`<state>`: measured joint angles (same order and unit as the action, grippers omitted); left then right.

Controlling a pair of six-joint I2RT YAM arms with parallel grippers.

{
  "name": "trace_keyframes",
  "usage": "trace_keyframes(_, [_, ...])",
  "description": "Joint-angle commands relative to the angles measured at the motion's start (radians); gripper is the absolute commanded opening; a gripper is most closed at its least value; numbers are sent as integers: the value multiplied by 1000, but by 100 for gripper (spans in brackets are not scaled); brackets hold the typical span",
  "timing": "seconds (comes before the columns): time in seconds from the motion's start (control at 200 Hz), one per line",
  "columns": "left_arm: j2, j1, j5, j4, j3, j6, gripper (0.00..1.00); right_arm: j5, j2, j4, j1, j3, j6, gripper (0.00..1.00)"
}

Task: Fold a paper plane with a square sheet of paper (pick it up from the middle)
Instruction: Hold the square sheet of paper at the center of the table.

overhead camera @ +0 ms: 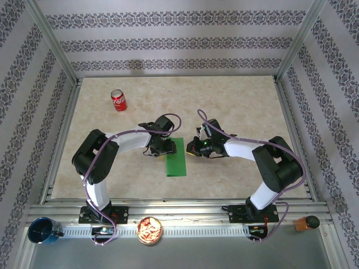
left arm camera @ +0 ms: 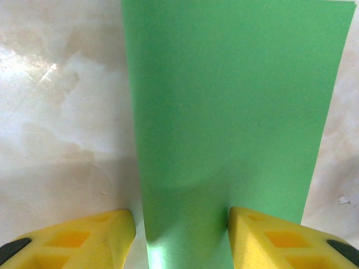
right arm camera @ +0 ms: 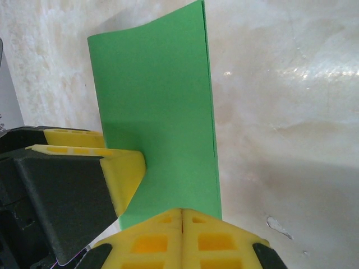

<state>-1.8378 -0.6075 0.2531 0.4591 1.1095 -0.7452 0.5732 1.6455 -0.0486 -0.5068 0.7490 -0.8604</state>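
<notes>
Top external: paper [overhead camera: 175, 158] is lying flat near the middle of the table [overhead camera: 241, 106], its long axis running 12 to 6; can [overhead camera: 118, 100] is standing well apart at the paper's 11 o'clock

Paper shape: it is showing as a narrow rectangle, not a square; in the right wrist view one long edge is showing two layers lying together, so I am judging it folded once in half

Left gripper [overhead camera: 159, 148]: sitting at the paper's 10 o'clock corner; jaws standing about half apart and gripping nothing; in the left wrist view one yellow finger [left arm camera: 95, 241] is sitting just off the paper's edge; the other is sitting over the green

Right gripper [overhead camera: 193, 148]: sitting at the paper's 2 o'clock side; fingers are pressing tight together; their tips are hovering just short of the paper's edge; no layer is showing between them

Done: the sheet is folded over, but the fold is still looking rounded; the sheet is lying low, with one far corner curling up slightly

Left: no slanted nose corners are showing; wing folds are missing too; most of the plane is remaining to be made

Stage: early, by my reckoning
</notes>
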Motion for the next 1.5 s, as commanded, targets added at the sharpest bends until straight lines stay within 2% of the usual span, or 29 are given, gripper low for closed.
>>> trace_keyframes(0.0, [-108,-6,-20,-67,-40,-6,52,-15,-7,-3,-10,-3,6,0])
trace_keyframes(0.849, [-125,-6,-17,-54,-27,-2,52,-13,-13,-1,-14,4,10,0])
trace_keyframes(1.494, [-124,-6,-12,-65,-28,-10,52,-36,103,-10,-90,76,10,0])
